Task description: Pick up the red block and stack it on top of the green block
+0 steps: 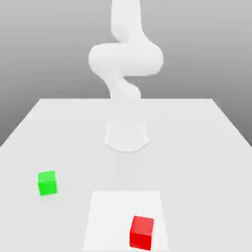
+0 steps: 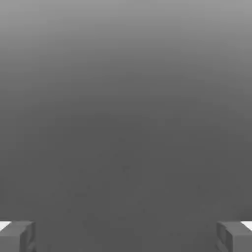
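Red block [image 1: 141,233] – to be picked first, from white square [image 1: 110,221]. With fingers [image 2: 12,238] wide and empty, next: carefully align above, descend, then grip – only after, to green block [image 1: 47,183].

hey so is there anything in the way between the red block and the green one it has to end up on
Nothing visible stands between the red block and the green block; in the exterior view only bare white surface lies between them.
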Motion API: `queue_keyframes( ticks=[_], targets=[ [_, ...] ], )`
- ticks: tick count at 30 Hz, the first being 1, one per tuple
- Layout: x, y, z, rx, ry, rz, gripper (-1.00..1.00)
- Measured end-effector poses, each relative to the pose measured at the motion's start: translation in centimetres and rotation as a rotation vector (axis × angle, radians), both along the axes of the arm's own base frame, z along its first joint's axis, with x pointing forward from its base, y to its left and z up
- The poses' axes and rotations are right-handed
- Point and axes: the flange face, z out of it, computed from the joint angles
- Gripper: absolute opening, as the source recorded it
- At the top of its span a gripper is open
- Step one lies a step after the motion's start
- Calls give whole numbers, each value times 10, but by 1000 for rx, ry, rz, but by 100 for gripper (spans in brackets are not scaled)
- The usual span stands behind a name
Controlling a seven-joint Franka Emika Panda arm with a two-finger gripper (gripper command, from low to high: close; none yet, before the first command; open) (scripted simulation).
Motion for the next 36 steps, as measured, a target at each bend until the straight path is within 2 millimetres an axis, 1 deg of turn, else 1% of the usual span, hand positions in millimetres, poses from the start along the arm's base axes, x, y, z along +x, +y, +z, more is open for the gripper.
queue_keyframes(
  ticks=[3,6,9,12,15,18,20,23,25,29,30,35,36],
  targets=[
    [38,5,-52,1,91,-28,0],
    [67,8,-105,4,178,-53,0],
    [89,11,-160,9,265,-77,0],
    [105,14,-218,17,351,-98,0],
    [113,17,-276,28,437,-118,0],
    [114,21,-334,41,523,-137,0],
    [111,24,-372,52,580,-148,0],
    [100,29,-428,72,666,-166,0],
    [93,32,-460,84,708,-175,0],
    [92,33,-514,88,722,-179,0],
    [91,33,-523,87,722,-179,-100],
    [91,33,-523,87,721,-179,-100],
    [91,33,-528,87,722,-178,-100]
  ],
)
